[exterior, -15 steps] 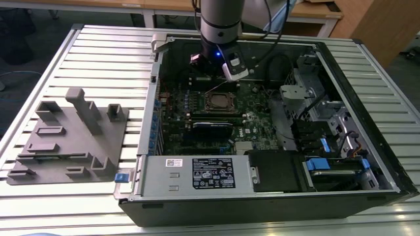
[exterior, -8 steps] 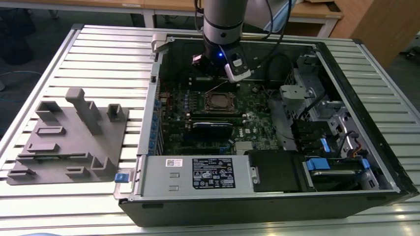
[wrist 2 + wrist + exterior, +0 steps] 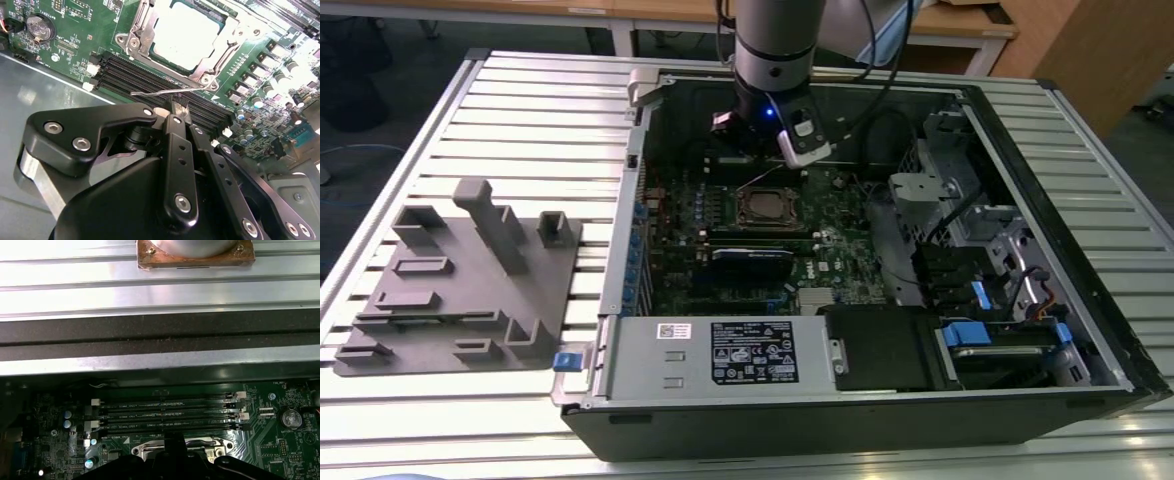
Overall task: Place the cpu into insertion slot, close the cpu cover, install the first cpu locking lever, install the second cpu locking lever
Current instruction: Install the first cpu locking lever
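In the second wrist view the cpu [image 3: 187, 32] lies flat in the insertion slot, its pale metal top showing through the window of the cpu cover [image 3: 137, 35], which is folded down over it. One thin wire locking lever [image 3: 150, 93] sticks out free along the socket's edge, above the memory slots. My gripper [image 3: 178, 106] is shut with nothing between its fingers, its tips just short of that lever. In the exterior view the gripper [image 3: 754, 160] hangs inside the open case just behind the socket [image 3: 767, 207].
Black memory slots [image 3: 150, 75] run beside the socket, with a coin battery [image 3: 40, 27] further off. A black card [image 3: 754, 257] stands in front of the socket. The power supply [image 3: 720, 350] and drive cages [image 3: 987, 250] fill the case's front and the exterior view's right. A grey fixture block [image 3: 467, 270] sits on the table.
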You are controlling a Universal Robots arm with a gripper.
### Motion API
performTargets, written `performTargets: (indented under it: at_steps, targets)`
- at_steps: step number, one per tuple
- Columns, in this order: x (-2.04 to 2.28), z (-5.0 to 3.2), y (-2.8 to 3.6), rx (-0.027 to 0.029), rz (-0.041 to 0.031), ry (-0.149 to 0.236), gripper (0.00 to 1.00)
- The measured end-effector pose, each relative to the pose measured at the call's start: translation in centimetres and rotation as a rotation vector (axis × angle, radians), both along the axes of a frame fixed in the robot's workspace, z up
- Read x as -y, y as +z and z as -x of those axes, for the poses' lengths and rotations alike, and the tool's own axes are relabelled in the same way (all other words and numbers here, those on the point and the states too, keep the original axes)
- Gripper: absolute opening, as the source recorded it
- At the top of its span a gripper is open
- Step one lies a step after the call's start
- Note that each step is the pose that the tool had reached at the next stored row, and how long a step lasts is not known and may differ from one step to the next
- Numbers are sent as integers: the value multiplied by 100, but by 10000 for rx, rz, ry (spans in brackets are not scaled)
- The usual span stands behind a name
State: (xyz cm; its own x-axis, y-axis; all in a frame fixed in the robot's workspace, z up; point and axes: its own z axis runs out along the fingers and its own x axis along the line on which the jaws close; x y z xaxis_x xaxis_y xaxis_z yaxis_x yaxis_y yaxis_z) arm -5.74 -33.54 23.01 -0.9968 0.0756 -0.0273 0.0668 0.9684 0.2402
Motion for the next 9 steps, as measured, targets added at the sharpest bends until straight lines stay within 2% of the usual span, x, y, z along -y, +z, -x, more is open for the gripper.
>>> performTargets:
  at_steps: [5,9]
  targets:
    - [-23,-10,-7,-1,3,0,11]
    - [-59,-15,-25,-2,27,0,11]
